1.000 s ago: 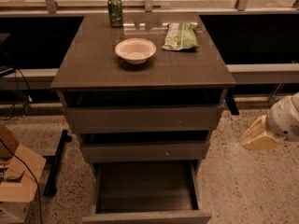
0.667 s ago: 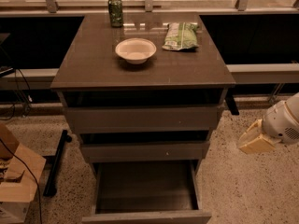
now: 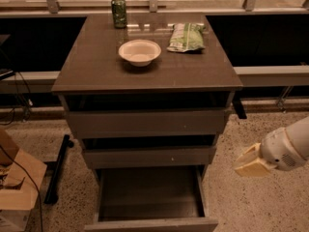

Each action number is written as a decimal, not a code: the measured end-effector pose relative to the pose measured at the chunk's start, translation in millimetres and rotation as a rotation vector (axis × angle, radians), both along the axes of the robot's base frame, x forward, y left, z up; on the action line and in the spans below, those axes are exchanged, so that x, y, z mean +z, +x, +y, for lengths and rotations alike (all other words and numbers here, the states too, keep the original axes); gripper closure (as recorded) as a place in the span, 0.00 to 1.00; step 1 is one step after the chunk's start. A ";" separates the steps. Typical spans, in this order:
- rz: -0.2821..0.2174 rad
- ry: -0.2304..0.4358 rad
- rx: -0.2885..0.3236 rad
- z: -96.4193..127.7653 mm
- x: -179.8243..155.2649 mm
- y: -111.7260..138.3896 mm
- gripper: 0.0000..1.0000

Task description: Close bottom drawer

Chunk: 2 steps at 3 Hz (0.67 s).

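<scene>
The bottom drawer [image 3: 150,224] is the lowest of three grey-brown drawers and stands pulled far out, its deep empty box open to view and its flat front at the bottom edge of the view. The middle drawer [image 3: 148,156], with a small pale dot, and the widest top drawer [image 3: 146,123] stand slightly out. My gripper [image 3: 247,165], with pale yellow fingers on a white wrist, hangs to the right of the cabinet at about the height of the middle drawer, apart from all drawers.
On the cabinet top [image 3: 96,71] stand a white bowl [image 3: 139,51], a green can [image 3: 119,12] and a green snack bag [image 3: 186,36]. A cardboard box [image 3: 17,185] and cables lie on the speckled floor at left. A black bar [image 3: 57,169] lies by the cabinet's left foot.
My gripper has drifted a little to the left and down, closer to the cabinet's right side. The drawers have not moved.
</scene>
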<state>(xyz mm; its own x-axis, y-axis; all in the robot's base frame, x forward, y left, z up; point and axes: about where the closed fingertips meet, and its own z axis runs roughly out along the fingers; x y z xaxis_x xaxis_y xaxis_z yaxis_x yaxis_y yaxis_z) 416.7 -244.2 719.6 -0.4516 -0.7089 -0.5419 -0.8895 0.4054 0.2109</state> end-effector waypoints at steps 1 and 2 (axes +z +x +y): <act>0.047 0.122 -0.104 10.4 -61.4 -24.9 1.00; 0.099 0.215 -0.185 16.6 -108.1 -38.8 1.00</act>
<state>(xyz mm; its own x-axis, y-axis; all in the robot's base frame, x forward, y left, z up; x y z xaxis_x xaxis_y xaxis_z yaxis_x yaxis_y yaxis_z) 377.9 -227.7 611.5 -0.6204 -0.4834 -0.6176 -0.7756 0.4953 0.3915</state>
